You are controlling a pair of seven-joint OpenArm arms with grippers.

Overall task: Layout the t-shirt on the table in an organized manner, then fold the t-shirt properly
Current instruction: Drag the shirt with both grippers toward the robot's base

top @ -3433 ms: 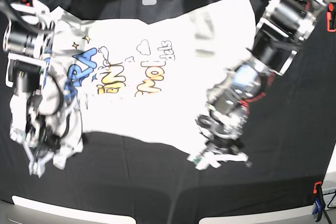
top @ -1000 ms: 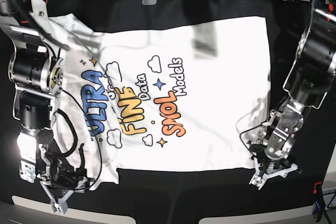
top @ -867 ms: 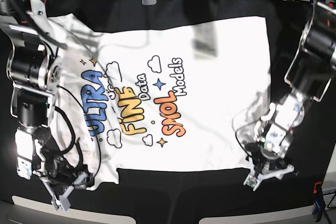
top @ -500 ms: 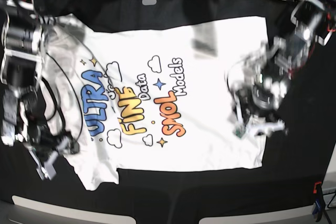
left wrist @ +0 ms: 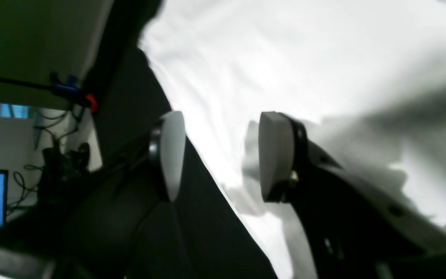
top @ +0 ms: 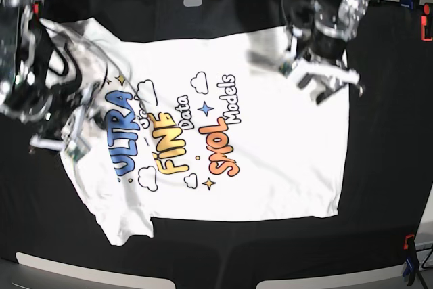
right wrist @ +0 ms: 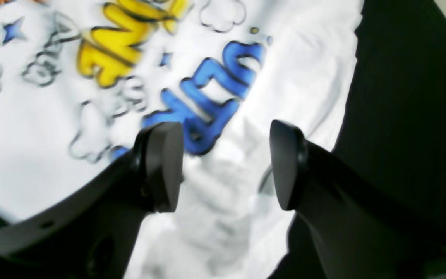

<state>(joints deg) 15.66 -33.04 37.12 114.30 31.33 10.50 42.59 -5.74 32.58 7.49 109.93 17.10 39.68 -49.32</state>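
1. The t-shirt lies spread flat, print side up, across the middle of the black-covered bench, its blue, yellow and orange lettering, clouds and stars readable in the base view.

2. One sleeve juts toward the near edge at that view's lower left; the plain hem runs down the right side, with dark cloth bare all around the shirt.

3. The left gripper hangs over the shirt's far right corner in the base view, its two pale fingers spread apart with nothing between them.

4. From the left wrist camera, that gripper straddles the shirt's edge: one finger over white fabric, the other over black cloth. Neither touches the surface.

5. The right gripper sits at the shirt's left side in the base view, beside the blue word of the print, blurred in that picture.

6. The right wrist camera shows its dark fingers parted and empty above rumpled white fabric, just beside the blue lettering.

7. A red and blue clamp grips the bench edge at the base view's lower right.

8. No containers appear on the bench.
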